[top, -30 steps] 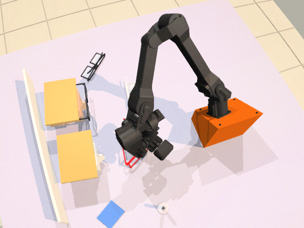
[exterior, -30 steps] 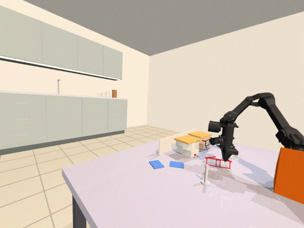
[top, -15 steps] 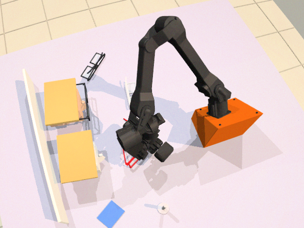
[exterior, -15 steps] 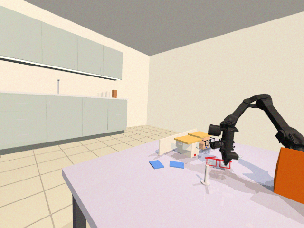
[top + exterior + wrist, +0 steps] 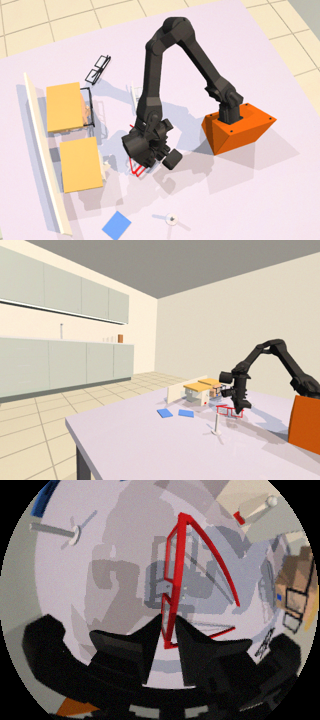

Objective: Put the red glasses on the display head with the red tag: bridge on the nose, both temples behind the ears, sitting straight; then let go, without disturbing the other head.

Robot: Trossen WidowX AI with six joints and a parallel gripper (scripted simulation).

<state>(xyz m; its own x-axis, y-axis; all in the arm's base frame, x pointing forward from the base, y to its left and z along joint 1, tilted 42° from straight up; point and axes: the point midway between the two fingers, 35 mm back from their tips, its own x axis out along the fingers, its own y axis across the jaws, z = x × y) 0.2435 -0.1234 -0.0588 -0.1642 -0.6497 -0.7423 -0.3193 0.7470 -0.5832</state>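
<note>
The red glasses [image 5: 133, 171] [image 5: 217, 406] [image 5: 178, 570] stand on the table with both temples spread. My gripper [image 5: 237, 412] [image 5: 168, 616] points down at the front frame's end, by one lens. Its fingers are partly closed, one on each side of the frame, with a narrow gap; it is open. The arm hides the fingertips in the top view. The pale head with the red tag [image 5: 205, 403] [image 5: 239, 518] has a bare face under a yellow board [image 5: 81, 165]. The other head [image 5: 84, 111] [image 5: 215, 391] is tan, has a blue tag and wears black glasses [image 5: 91, 107].
A cream wall panel [image 5: 42, 155] [image 5: 173, 393] stands behind the heads. Folded black glasses [image 5: 99, 68] and white glasses [image 5: 134, 98] lie beyond the red ones. A white post [image 5: 171, 219] [image 5: 216, 423] and blue pads [image 5: 116, 225] [image 5: 164, 413] [image 5: 186, 413] are on the near side.
</note>
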